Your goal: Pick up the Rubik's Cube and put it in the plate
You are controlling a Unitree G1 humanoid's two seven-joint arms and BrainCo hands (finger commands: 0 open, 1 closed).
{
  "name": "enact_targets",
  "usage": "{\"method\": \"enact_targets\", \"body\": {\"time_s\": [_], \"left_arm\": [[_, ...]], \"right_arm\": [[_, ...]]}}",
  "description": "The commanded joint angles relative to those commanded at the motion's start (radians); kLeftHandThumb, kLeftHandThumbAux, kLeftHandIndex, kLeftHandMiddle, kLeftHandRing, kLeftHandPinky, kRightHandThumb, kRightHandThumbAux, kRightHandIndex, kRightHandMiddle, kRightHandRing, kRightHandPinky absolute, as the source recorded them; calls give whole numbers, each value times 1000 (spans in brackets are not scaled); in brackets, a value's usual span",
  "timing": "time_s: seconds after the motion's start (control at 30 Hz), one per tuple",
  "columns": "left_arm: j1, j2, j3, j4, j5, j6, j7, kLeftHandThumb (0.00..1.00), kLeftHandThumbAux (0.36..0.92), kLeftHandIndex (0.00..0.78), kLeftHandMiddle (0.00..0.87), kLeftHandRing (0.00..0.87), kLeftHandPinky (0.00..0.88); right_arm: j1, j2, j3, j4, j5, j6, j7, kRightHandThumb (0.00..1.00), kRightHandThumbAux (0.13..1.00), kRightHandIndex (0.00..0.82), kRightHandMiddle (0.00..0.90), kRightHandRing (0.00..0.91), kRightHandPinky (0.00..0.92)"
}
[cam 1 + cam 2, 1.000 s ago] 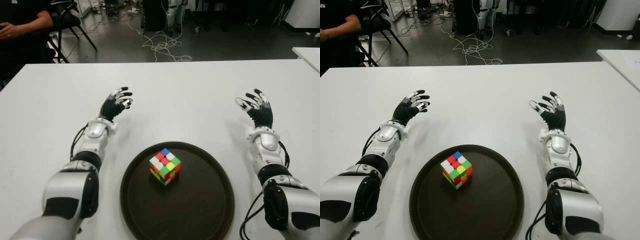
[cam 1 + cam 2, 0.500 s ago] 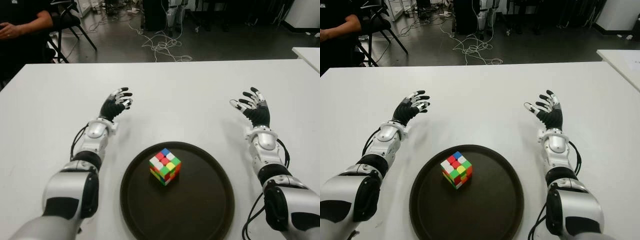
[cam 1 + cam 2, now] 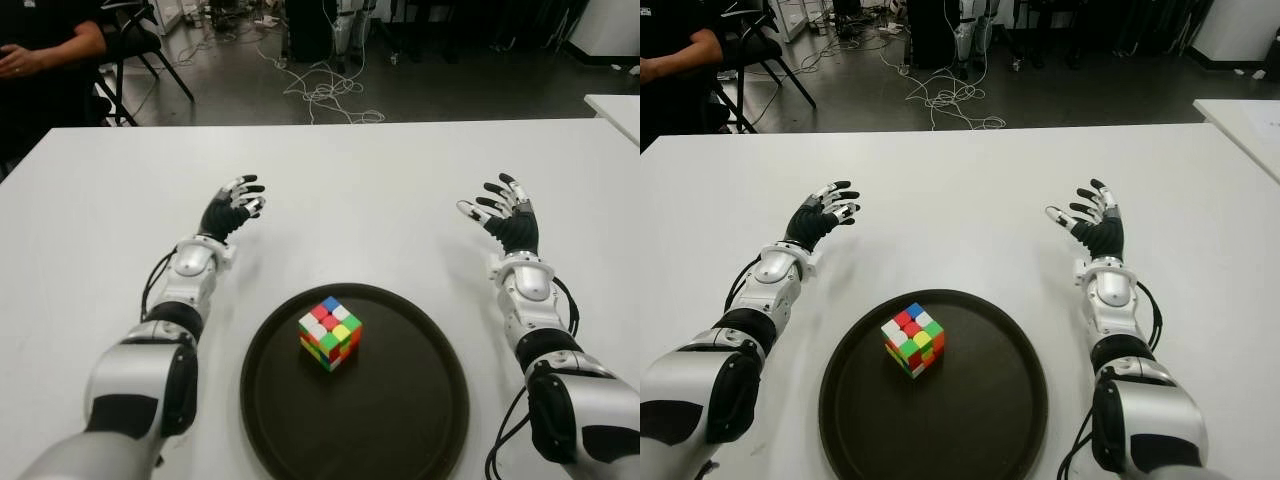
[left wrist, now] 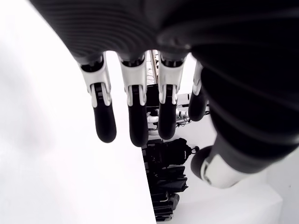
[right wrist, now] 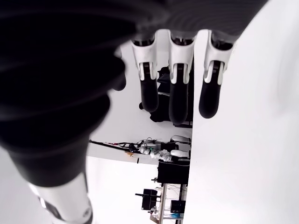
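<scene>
The Rubik's Cube (image 3: 330, 333) sits inside the dark round plate (image 3: 420, 400), left of the plate's middle, with no hand touching it. My left hand (image 3: 235, 205) is over the white table, up and to the left of the plate, fingers spread and holding nothing. My right hand (image 3: 500, 212) is raised beyond the plate's right side, fingers also spread and empty. Each wrist view shows only straight fingers (image 4: 133, 112) (image 5: 175, 98) with nothing between them.
The white table (image 3: 360, 190) stretches out around the plate. A person sits at the far left (image 3: 40, 50) beyond the table's back corner, next to a chair. Cables lie on the floor behind the table (image 3: 320, 90). Another white table's corner (image 3: 615, 105) shows at the right.
My right hand has drifted slightly left and away from me. The cube, the plate and my left hand have not moved.
</scene>
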Motion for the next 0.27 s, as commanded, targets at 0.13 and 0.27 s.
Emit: {"method": "enact_targets", "body": {"time_s": [0.13, 0.27], "left_arm": [[1, 0, 0, 0, 0, 0, 3, 31, 736, 175, 236, 242, 276], [1, 0, -1, 0, 2, -3, 8, 35, 732, 177, 239, 242, 274]], "right_arm": [[11, 8, 13, -13, -10, -23, -22, 29, 830, 131, 230, 261, 311], [22, 15, 32, -24, -40, -59, -73, 31, 830, 139, 239, 264, 304]]}}
